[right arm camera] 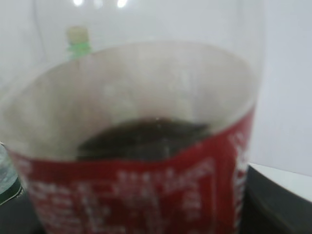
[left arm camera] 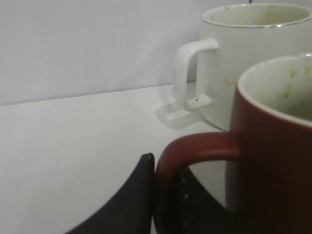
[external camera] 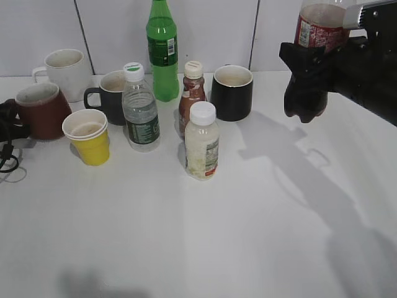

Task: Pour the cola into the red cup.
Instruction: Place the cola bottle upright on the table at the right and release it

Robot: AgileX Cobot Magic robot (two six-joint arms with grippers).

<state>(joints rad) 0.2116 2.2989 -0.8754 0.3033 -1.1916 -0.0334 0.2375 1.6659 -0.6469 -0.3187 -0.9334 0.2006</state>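
The cola bottle [external camera: 313, 56], clear with a red label and dark liquid, hangs upright in the air at the upper right of the exterior view, its top cut off by the frame. My right gripper [external camera: 310, 62] is shut on it around the label. In the right wrist view the cola bottle [right arm camera: 141, 195] fills the frame between the jaws' dark fingers. The red cup [external camera: 40, 110] stands on the table at the far left. My left gripper [left arm camera: 165, 180] is shut on the red cup's handle [left arm camera: 195, 146], one black finger on each side of it.
A white mug [external camera: 65, 71] stands behind the red cup. A yellow paper cup [external camera: 90, 136], two black mugs [external camera: 108, 93] [external camera: 231, 92], a green bottle [external camera: 162, 53], a water bottle [external camera: 140, 108], a small brown bottle [external camera: 191, 93] and a milky bottle [external camera: 201, 141] crowd the table's middle.
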